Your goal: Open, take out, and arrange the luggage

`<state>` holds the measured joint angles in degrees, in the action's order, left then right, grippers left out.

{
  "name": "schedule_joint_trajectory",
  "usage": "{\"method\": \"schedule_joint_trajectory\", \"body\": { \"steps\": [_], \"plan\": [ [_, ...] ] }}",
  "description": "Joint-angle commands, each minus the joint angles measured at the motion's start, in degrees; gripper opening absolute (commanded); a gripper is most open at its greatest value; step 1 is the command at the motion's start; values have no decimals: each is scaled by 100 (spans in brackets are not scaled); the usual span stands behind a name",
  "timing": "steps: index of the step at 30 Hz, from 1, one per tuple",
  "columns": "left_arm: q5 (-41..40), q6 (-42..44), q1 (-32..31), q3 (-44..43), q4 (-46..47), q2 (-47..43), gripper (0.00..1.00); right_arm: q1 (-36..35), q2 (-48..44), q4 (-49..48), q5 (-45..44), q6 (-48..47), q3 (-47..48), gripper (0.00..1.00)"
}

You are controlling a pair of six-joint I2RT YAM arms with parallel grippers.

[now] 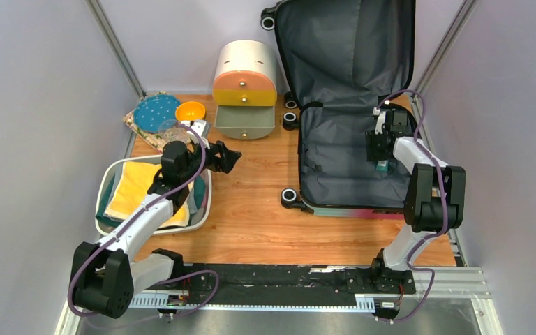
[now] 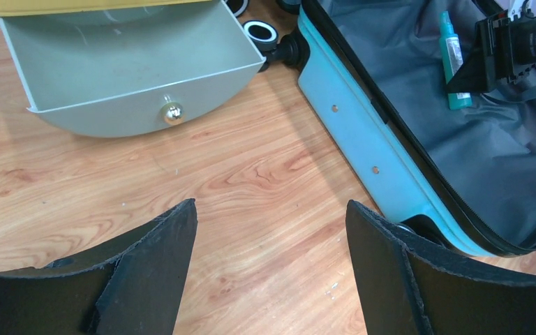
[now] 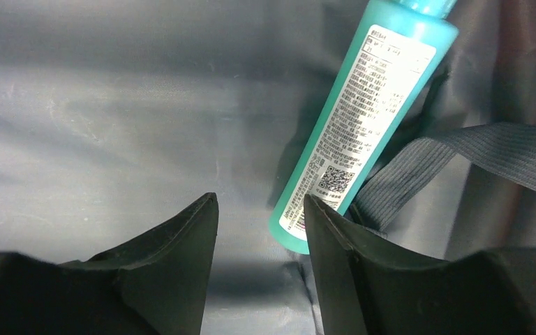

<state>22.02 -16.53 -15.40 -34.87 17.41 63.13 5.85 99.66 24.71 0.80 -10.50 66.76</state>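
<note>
The luggage point(image 1: 335, 174) lies open at the right of the table, its lid point(image 1: 349, 49) leaning on the back wall, dark grey lining showing. A teal bottle point(image 3: 370, 118) with a white label lies on the lining beside an elastic strap point(image 3: 474, 157). My right gripper point(image 3: 259, 197) is open and empty just over the lining, the bottle's base beside its right fingertip, partly showing in the gap. It shows in the top view point(image 1: 378, 155) above the bottle point(image 1: 382, 166). My left gripper point(image 1: 234, 159) is open and empty over bare wood point(image 2: 272, 204), left of the luggage's teal shell point(image 2: 363, 132).
A round cream cabinet point(image 1: 246, 66) stands at the back with its bottom grey-green drawer point(image 2: 132, 77) pulled out and empty. A white basin point(image 1: 112, 229) holding a yellow cloth sits at the left. A blue plate point(image 1: 156, 112) and an orange bowl point(image 1: 190, 111) are at the back left.
</note>
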Motion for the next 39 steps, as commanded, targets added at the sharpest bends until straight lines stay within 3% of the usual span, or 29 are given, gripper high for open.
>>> {"method": "schedule_joint_trajectory", "body": {
  "steps": [1, 11, 24, 30, 32, 33, 36, 39],
  "plan": [
    [-128, 212, -16, 42, 8, -179, 86, 75, 133, -117, -597, 13, 152, 56],
    [-66, 221, -16, 42, 140, -12, 87, 364, -403, 166, 245, 329, 495, 56],
    [-330, 458, -16, -99, -167, 191, 87, 365, 703, 315, 175, 725, 944, 52],
    [-339, 485, -16, -134, -176, 208, 87, 365, 704, 403, 298, 971, 716, 52],
    [-339, 493, -16, -134, -150, 208, 87, 365, 635, 403, 368, 971, 637, 46],
    [-339, 502, -16, -134, -150, 199, 87, 347, 608, 394, 429, 928, 636, 37],
    [-330, 520, -16, -125, -133, 155, 87, 321, 459, 464, 718, 831, 828, 20],
    [-408, 502, 2, -99, -150, 68, 88, 233, 239, 631, 1201, 752, 1205, 9]
  ]
}}
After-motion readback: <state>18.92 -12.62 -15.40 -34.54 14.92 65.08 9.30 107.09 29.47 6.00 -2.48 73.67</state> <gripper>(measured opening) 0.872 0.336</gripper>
